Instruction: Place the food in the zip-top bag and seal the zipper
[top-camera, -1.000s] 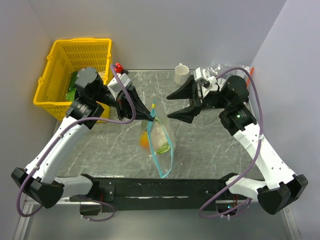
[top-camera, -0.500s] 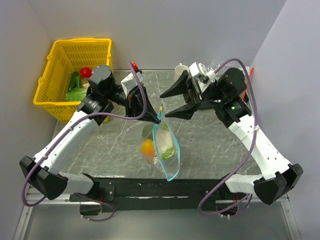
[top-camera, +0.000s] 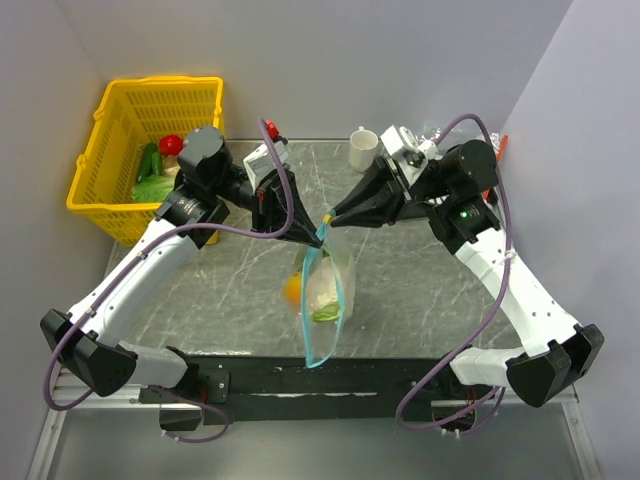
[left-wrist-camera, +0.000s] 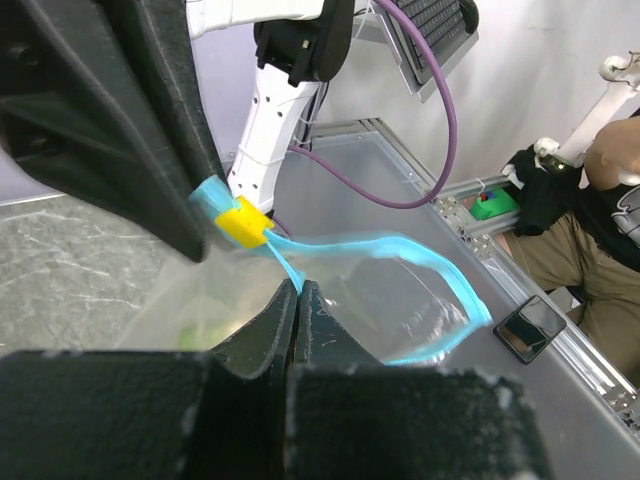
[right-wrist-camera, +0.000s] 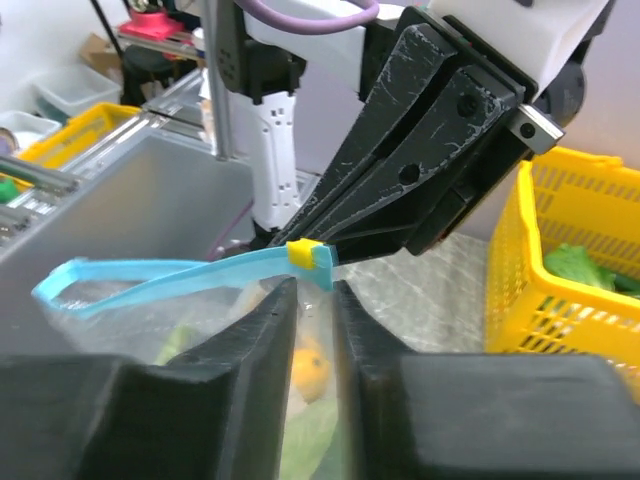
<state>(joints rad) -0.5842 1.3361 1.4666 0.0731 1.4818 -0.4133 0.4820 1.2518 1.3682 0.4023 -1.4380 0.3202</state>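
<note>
Presently: one zip-top bag (top-camera: 327, 290) hanging from its yellow slider (right-wrist-camera: 308, 252) over the desk (top-camera: 420, 290). It holds three food pieces: one orange (top-camera: 292, 290), one pale, one green.

One zipper (right-wrist-camera: 180, 272), unsealed, its long axis running from the slider toward the arm bases.

Left gripper (left-wrist-camera: 298, 300): clamped on the zipper just beside the slider.

Right gripper (right-wrist-camera: 312, 295): narrow, straddling the zipper end just beyond the slider, the nearer of the two. Whether it pinches cannot be told.

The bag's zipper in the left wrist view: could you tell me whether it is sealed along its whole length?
No, the zipper gapes in an open loop beyond the yellow slider.
</note>
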